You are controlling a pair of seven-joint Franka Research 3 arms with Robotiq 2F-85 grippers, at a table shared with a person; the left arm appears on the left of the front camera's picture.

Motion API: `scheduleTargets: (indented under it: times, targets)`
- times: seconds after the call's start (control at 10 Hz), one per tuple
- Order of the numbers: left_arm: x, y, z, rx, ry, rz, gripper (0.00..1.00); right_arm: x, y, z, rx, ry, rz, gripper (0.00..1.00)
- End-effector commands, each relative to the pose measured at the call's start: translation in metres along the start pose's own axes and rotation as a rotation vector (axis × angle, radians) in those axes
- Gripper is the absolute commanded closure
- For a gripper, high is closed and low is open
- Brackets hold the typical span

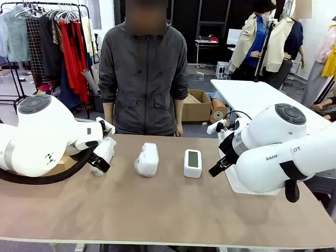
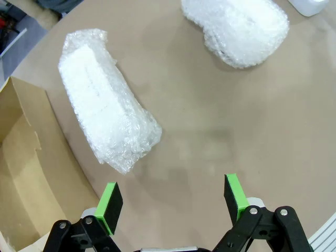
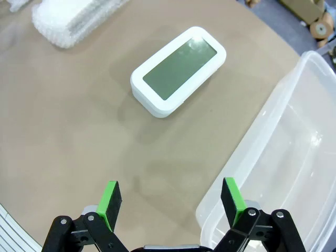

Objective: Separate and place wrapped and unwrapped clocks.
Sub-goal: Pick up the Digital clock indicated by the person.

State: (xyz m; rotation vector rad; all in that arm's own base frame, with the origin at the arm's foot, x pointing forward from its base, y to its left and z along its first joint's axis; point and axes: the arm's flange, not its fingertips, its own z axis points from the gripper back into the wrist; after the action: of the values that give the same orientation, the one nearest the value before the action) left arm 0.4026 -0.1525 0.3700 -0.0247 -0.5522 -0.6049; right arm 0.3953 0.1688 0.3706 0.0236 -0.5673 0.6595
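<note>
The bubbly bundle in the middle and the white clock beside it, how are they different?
The middle bundle is covered in bubble wrap; the bare clock has none, so its grey-green screen shows. The middle bundle looks lumpy; the bare clock is a smooth rounded rectangle. Both are white and rest on the brown table, apart from each other.

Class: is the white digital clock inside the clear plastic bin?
No, the white digital clock lies on the table beside the clear plastic bin.
</note>
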Motion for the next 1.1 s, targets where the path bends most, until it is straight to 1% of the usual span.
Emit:
scheduleTargets:
  times: [0.0,1.0]
  targets:
    - [0.0000,0.0003,0.0001,0.000,0.000,0.001,0.00,0.0000,-0.0001,0.0001,0.000,0.000,0.000,0.00]
    - [0.0001,-0.0003,0.0000,0.000,0.000,-0.001,0.00,0.0000,0.0000,0.0000,0.000,0.000,0.000,0.00]
